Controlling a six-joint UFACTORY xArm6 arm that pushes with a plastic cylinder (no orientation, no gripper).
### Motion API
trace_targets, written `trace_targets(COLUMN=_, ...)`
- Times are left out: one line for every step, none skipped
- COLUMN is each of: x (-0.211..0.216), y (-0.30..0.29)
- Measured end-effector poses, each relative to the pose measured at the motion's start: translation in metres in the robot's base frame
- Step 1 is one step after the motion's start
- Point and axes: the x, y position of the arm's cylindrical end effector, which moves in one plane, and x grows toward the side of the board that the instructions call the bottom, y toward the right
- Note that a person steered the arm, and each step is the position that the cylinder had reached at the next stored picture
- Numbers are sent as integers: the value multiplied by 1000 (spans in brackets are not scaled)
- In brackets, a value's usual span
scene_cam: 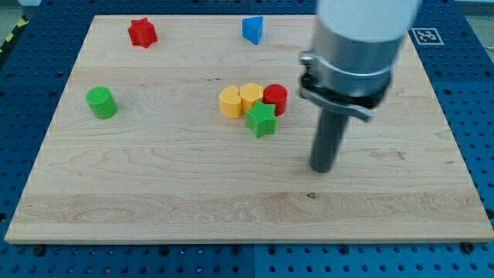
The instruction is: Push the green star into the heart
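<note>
The green star (261, 120) lies near the board's middle, touching the lower side of a small cluster. The cluster holds an orange-yellow heart (230, 101) at its left, a yellow hexagon-like block (251, 96) in its middle and a red cylinder (275, 98) at its right. The star sits just below the yellow block and the red cylinder, a little to the heart's lower right. My tip (322, 169) rests on the board to the star's lower right, apart from all blocks.
A red star (142, 32) lies at the top left. A blue block (252, 29), roughly triangular, lies at the top centre. A green cylinder (101, 103) stands at the left. The wooden board (154, 193) lies on a blue perforated table.
</note>
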Motion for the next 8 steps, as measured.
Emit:
trace_targets(x=-16, y=15)
trace_targets(x=-60, y=2)
trace_targets(x=-56, y=-24)
trace_targets(x=-55, y=-55)
trace_targets(x=-55, y=-56)
trace_targets(x=-55, y=-56)
trace_targets(x=-60, y=-56)
trace_targets(x=-63, y=-56)
